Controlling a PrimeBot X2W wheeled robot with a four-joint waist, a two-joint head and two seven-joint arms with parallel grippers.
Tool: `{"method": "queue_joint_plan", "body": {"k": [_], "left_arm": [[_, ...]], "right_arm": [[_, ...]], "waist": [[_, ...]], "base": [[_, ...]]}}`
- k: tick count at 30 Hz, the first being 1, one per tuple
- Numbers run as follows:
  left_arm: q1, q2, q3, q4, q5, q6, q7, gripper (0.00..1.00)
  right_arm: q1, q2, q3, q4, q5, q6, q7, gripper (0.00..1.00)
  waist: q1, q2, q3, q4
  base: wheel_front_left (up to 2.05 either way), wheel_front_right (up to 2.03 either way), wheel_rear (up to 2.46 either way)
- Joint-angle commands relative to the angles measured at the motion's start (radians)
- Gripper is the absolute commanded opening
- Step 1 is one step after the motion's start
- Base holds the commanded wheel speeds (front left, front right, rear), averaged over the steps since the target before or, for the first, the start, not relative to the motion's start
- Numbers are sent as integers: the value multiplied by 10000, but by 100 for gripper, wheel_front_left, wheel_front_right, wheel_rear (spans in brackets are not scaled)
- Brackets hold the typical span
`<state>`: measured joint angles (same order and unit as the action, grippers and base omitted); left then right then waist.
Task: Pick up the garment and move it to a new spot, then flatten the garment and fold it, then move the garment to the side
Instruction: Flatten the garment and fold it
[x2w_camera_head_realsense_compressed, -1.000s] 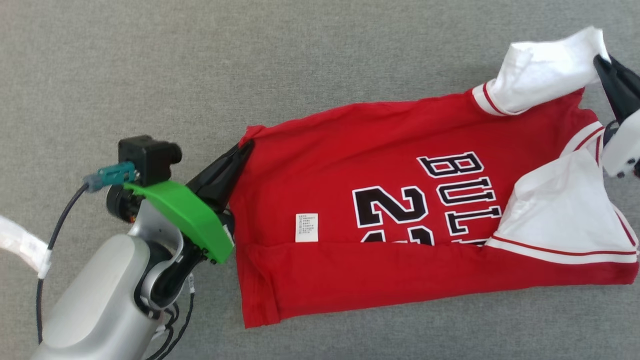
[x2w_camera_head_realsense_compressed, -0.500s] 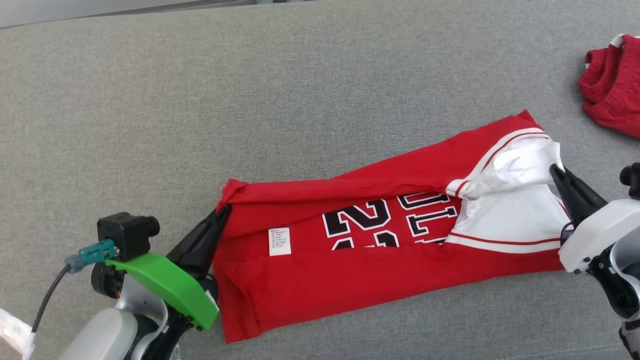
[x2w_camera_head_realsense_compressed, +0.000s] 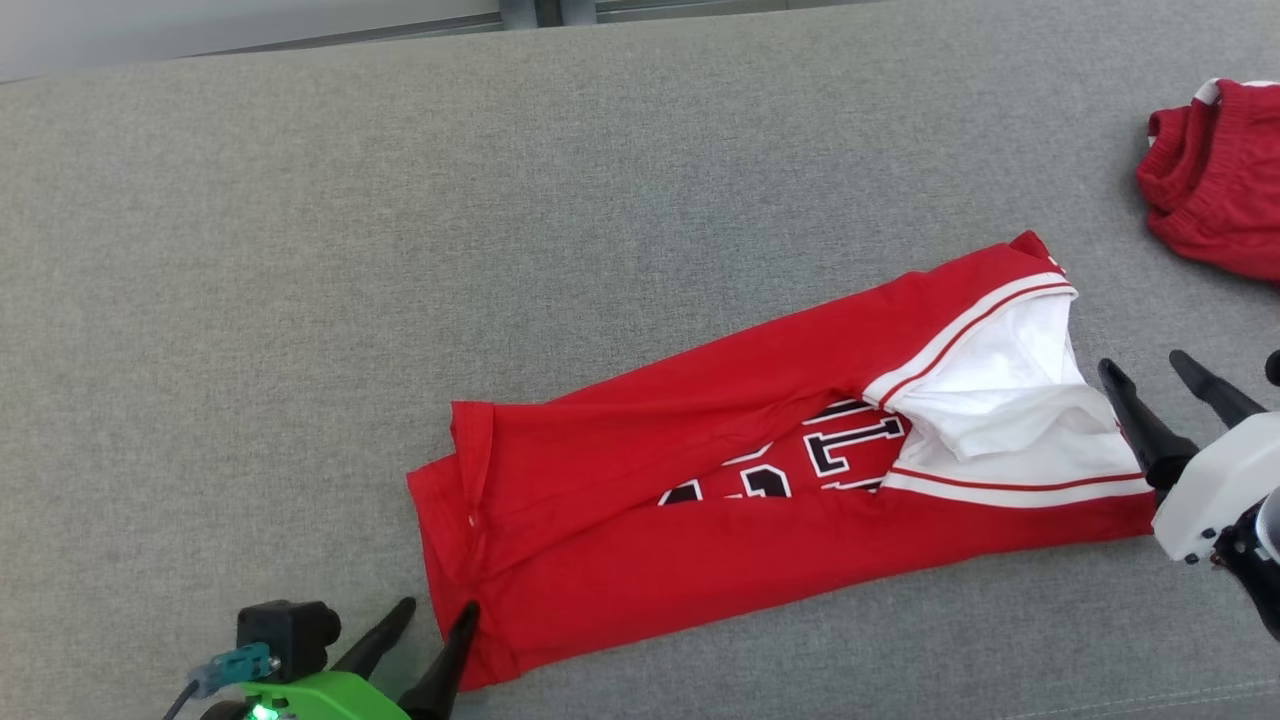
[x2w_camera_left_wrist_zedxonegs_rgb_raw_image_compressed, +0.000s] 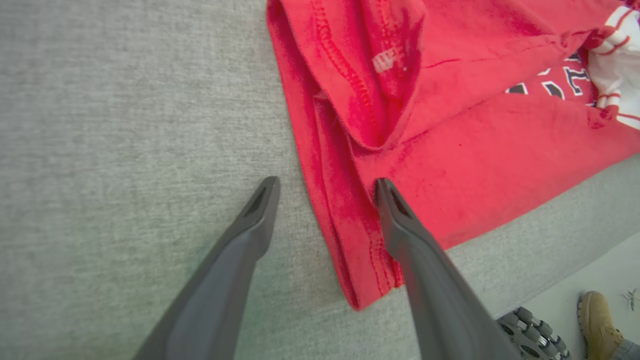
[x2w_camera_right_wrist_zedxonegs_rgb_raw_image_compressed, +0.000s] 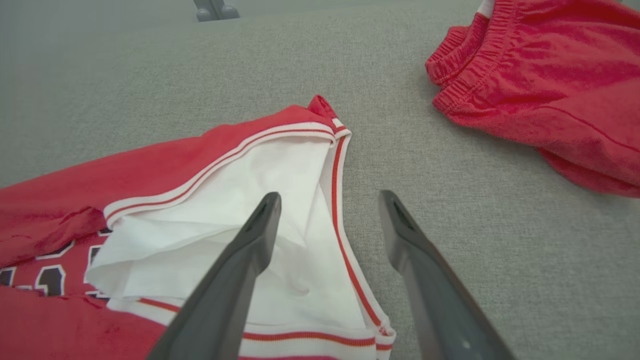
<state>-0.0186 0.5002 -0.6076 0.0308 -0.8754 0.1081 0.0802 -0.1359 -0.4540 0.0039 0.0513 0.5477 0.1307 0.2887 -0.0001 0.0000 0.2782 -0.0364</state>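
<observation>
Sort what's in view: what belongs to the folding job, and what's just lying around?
In the job:
red jersey, half folded
left gripper, open at its hem
right gripper, open at its white sleeve end

Lying about:
red shorts, apart from the jersey
a person's shoe, on the floor

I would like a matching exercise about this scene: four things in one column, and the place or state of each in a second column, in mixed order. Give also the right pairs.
Column 1
1. jersey
2. shorts
3. left gripper
4. right gripper

Column 2
A. open, beside the white sleeve
B. bunched up at the far right of the grey surface
C. folded into a long strip, lying in the middle
D. open, at the red hem

Pairs: 1-C, 2-B, 3-D, 4-A
</observation>
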Motion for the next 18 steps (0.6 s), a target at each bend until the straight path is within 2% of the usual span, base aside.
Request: {"method": "queue_joint_plan", "body": {"k": [1, 7, 9, 14, 18], "left_arm": [[283, 26, 251, -81, -116, 202, -255, 100], [207, -435, 915, -898, 1, 545, -1587, 100], [19, -561, 895, -980, 260, 498, -1958, 100], [-234, -923, 855, -648, 1048, 657, -2923, 100], [-73, -1273, 782, -342, 1493, 528, -3300, 100]], "right_arm": [[-235, -74, -205, -161, -119, -4, 121, 100], [-1023, 96, -225, 343, -1117, -6, 863, 100], [-1225, 115, -32, 784, -1534, -7, 1079, 100], [-1496, 83, 364, 1858, -2231, -9, 1347, 100], [-1486, 34, 494, 2536, -2263, -7, 1503, 100]], "waist": [[1, 0, 58, 55], [1, 0, 226, 437], [1, 0, 245, 604], [1, 0, 221, 937], [1, 0, 159, 1058]], "base": [[0, 0, 0], [0, 0, 0], [0, 0, 0], [0, 0, 0], [0, 0, 0]]}}
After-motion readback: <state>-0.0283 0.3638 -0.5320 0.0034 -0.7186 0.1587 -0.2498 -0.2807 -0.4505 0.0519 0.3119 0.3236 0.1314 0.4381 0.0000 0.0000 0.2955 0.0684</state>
